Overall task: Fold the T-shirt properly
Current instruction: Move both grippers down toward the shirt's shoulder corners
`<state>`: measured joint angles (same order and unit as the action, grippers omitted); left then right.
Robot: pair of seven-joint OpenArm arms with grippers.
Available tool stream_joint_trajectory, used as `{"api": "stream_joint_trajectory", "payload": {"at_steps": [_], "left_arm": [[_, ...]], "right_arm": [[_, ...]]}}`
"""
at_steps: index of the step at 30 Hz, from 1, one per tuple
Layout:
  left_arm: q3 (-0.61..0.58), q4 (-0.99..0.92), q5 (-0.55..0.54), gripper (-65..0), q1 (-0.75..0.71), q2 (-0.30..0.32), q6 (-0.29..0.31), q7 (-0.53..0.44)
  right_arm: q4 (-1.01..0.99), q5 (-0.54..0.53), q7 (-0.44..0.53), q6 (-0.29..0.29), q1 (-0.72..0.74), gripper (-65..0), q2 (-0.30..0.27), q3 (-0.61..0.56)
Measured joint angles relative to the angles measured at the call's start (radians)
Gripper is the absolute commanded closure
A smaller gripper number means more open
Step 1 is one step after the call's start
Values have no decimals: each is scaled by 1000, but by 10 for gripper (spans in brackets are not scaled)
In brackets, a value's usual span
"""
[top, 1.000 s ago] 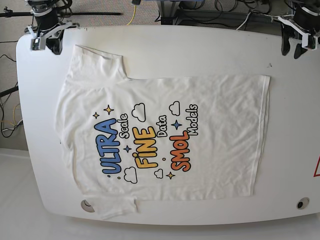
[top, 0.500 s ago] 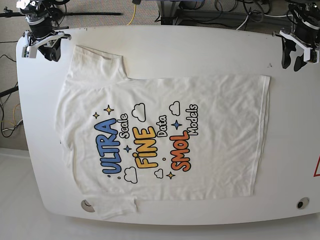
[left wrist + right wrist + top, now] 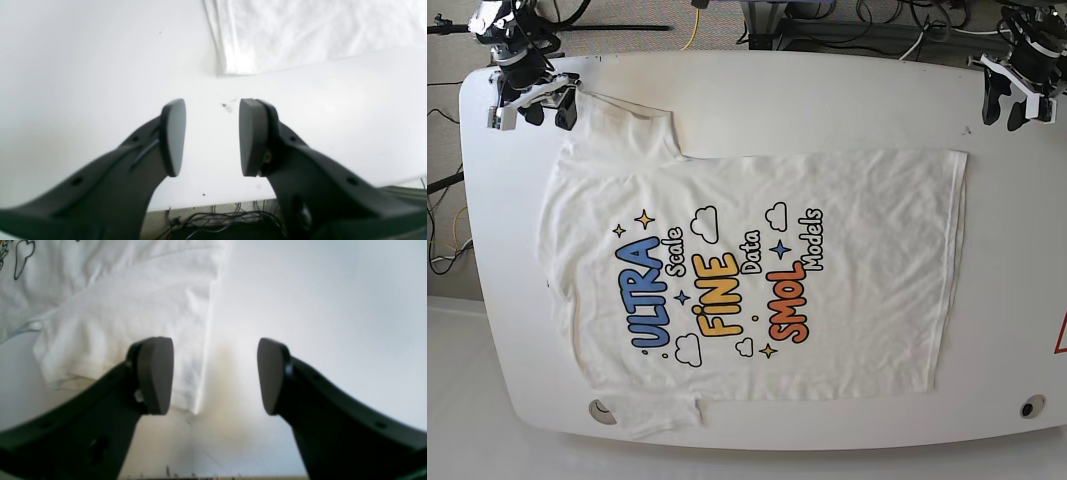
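The white T-shirt lies flat and print up on the white table, collar end at the left and hem at the right. My right gripper hovers at the far-left sleeve. In the right wrist view this gripper is open, one finger over the sleeve and the sleeve's edge between the fingers. My left gripper stands at the far-right table corner, apart from the hem. In the left wrist view that gripper is open over bare table, with the hem corner ahead of it.
Round holes sit in the table near the front-left and front-right corners. A red-edged sticker marks the right edge. Cables run behind the far edge. A small dark mark lies near the hem corner.
My right gripper has opened wide and moved down over the edge of the far-left sleeve. The left gripper has drifted slightly down. The T-shirt has not moved.
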<state>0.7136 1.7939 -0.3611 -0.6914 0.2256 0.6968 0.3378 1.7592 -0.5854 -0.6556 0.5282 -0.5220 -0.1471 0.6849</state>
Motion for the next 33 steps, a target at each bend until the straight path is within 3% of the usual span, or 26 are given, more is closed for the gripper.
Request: {"api": "stream_joint_trajectory", "payload": {"at_steps": [33], "left_arm": [[-9, 2, -22, -247, 13, -14, 1, -1]], "right_arm": [[-66, -66, -63, -8, 71, -388, 13, -91]]}}
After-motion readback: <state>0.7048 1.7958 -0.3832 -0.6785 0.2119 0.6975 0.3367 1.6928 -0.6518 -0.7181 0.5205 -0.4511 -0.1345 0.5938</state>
